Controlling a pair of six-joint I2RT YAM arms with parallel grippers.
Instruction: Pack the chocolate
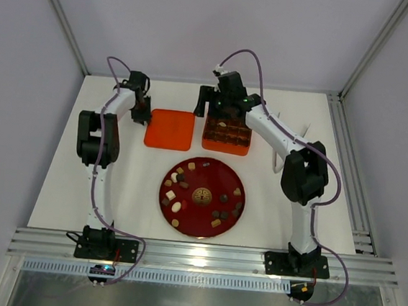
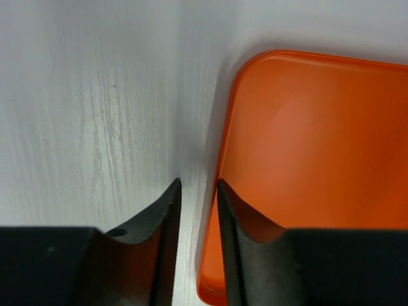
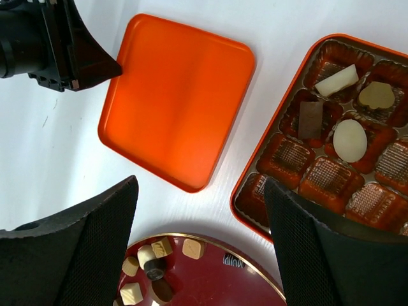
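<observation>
chocolates (image 1: 177, 206): mostly on red plate (image 1: 209, 175), mid near edge of table (image 1: 71, 183), few in tray (image 1: 226, 149) | right fingers (image 3: 95, 242): wide, empty, nearer; plate just nearward | left fingers (image 2: 167, 217): narrow gap at lid (image 1: 170, 129) rim, I can't tell grip

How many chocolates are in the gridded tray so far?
4 visible in the right wrist view: a white slab, a tan scalloped piece, a dark rectangle and a white oval, in neighbouring cells of the orange tray; others may lie off-frame.
</observation>
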